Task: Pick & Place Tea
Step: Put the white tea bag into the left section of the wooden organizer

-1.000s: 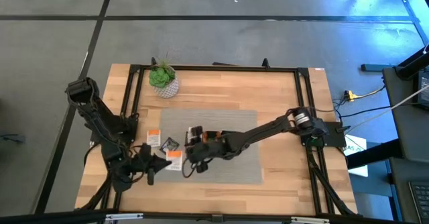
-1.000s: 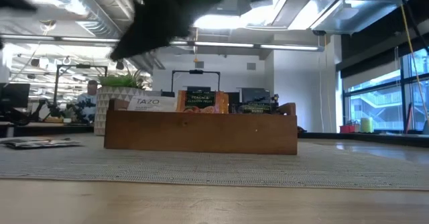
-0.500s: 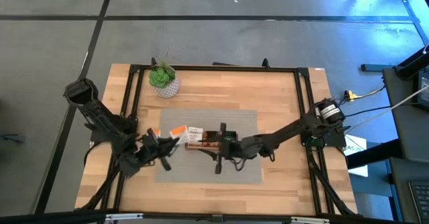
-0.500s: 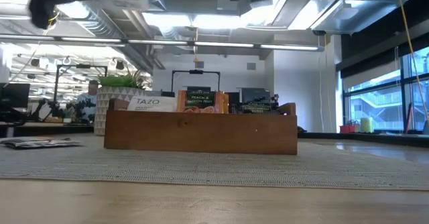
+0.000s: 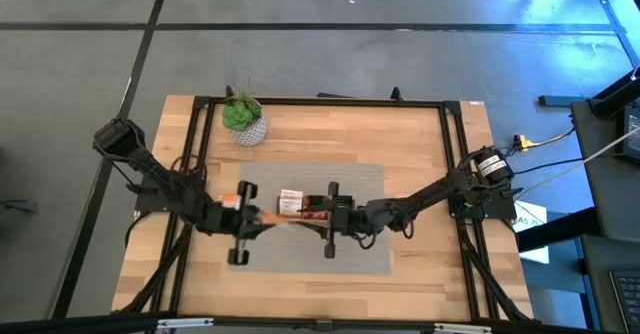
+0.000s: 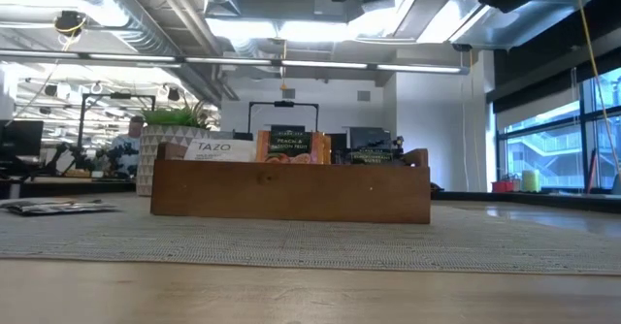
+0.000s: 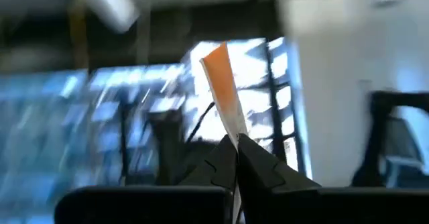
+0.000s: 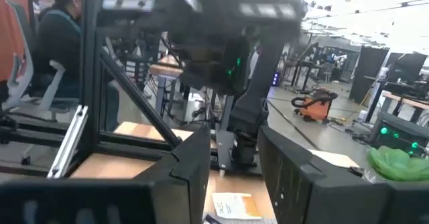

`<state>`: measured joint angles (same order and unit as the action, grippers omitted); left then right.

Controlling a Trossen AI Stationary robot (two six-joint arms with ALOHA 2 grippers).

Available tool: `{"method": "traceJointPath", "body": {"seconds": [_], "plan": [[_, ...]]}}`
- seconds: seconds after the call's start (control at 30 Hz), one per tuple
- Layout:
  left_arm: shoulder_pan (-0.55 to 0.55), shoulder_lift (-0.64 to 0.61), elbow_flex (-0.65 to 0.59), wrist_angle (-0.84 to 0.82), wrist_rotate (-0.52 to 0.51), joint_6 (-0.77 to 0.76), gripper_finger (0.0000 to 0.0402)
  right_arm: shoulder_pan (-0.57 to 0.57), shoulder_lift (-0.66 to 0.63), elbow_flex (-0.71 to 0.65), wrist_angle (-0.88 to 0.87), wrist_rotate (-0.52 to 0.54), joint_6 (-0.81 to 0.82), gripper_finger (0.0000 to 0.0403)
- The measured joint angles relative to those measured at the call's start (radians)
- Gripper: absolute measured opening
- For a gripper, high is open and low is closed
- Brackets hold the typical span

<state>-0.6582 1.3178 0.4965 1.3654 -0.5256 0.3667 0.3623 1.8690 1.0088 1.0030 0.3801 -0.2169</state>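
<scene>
The brown wooden tray (image 5: 305, 207) sits mid-mat; in the low view the tray (image 6: 291, 193) holds upright tea sachets: white (image 6: 209, 149), orange (image 6: 291, 147) and dark (image 6: 374, 154). My left gripper (image 5: 260, 217) hovers just left of the tray, shut on a white-and-orange sachet (image 7: 221, 90). My right gripper (image 5: 318, 217) hangs over the tray's right part, open (image 8: 231, 163) and touching nothing. Loose sachets lie flat on the mat: one under my left arm (image 5: 231, 201), one at the left in the low view (image 6: 53, 206), and one (image 8: 231, 206) in the right wrist view. My left gripper pinches the white-and-orange sachet between its two fingers (image 7: 258, 167) by one edge (image 7: 234, 135). The sachet shows edge-on and sticks out past the fingertips with its orange end (image 7: 216, 60) free. It is lifted clear of the mat, and the fingers point toward the table's right.
A small green plant in a white pot (image 5: 243, 119) stands at the far left of the table. A grey mat (image 5: 370, 254) lies under the tray. A black frame (image 5: 455, 164) runs round the table's edges. People and desks show in the room beyond (image 6: 126, 140).
My left gripper has risen from the mat's near-left part and moved right toward the tray, carrying the white-and-orange sachet up with it. My right gripper has drawn back from the tray's left end toward the table's right and now moves slowly.
</scene>
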Motion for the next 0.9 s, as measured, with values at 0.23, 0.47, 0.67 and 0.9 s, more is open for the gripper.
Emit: {"method": "traceJointPath", "body": {"seconds": [0.23, 0.47, 0.67, 0.9], "plan": [[0.0, 0.0, 0.0, 0.038, 0.371, 0.327, 0.0003, 0.0, 0.0, 0.0, 0.152, -0.023, 0.003, 0.0129], [0.03, 0.001, 0.0, 0.052, 0.375, 0.351, 0.0003, -0.005, 0.002, 0.034, 0.194, -0.343, -0.054, 0.0139], [0.09, 0.0, 0.0, 0.052, 0.442, 0.276, 0.0003, -0.02, 0.002, 0.102, 0.124, -0.356, -0.082, 0.0214], [0.126, 0.0, 0.0, 0.053, 0.5, 0.248, 0.0003, -0.035, 0.002, 0.15, 0.058, -0.367, -0.128, 0.0271]]}}
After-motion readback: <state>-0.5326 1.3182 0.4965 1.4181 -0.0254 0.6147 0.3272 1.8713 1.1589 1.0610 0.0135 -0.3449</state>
